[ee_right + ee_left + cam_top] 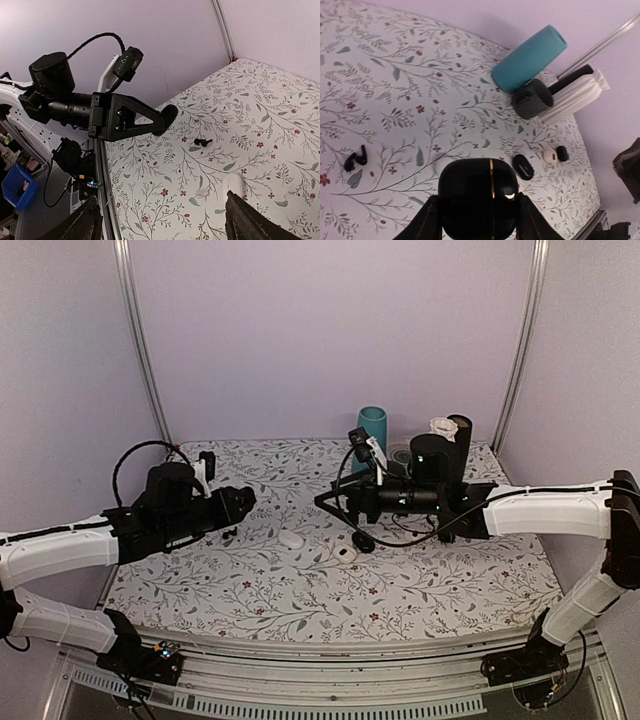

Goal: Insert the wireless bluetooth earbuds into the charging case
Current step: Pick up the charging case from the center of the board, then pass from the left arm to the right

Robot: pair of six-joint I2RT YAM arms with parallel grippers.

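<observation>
My left gripper [240, 502] is shut on a black pebble-shaped charging case [479, 197] with a gold seam and holds it above the floral table. The case looks closed. It also shows in the right wrist view [166, 119]. The two tiny dark earbuds [356, 159] lie side by side on the table, below and left of the case; they also show in the top view [228, 533] and the right wrist view [202, 142]. My right gripper [335, 502] is open and empty at mid-table, its fingers [250, 220] spread wide above the cloth.
A white oval case [291, 538] lies between the grippers. A black oval case [363, 542] and a small white round piece [345, 553] lie under the right arm. A teal cylinder [372, 427], a dark mug [430, 455] and a dark tube [460, 435] stand at the back.
</observation>
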